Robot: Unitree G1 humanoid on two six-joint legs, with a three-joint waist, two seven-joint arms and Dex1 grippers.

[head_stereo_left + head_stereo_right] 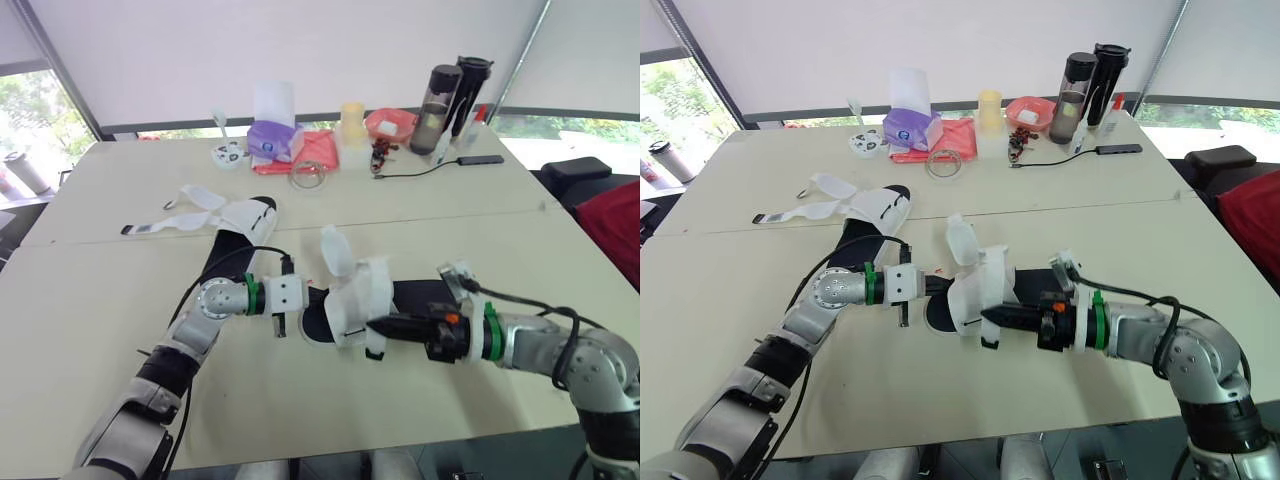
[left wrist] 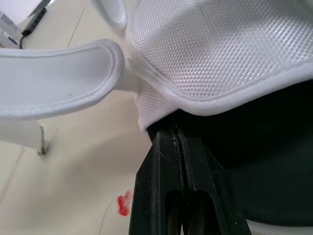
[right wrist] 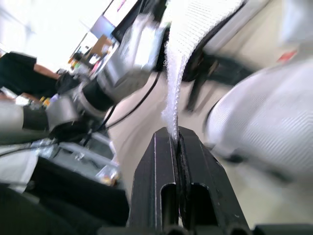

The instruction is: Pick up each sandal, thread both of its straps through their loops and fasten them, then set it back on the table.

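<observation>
One white mesh sandal with a black sole is near the table's middle front, between both grippers. Its one strap stands up loose. My left gripper reaches in from the left, its fingers shut with the tips at the mesh upper's rim against the black footbed. My right gripper comes from the right, shut on the sandal's other white strap, which runs up from between its fingertips. The second sandal lies farther back on the left, straps spread open on the table.
Along the far edge stand a purple tissue box, a red cloth, a yellow cup, a red bowl and two dark bottles. A black cable and device lie beside them. A red object sits past the right edge.
</observation>
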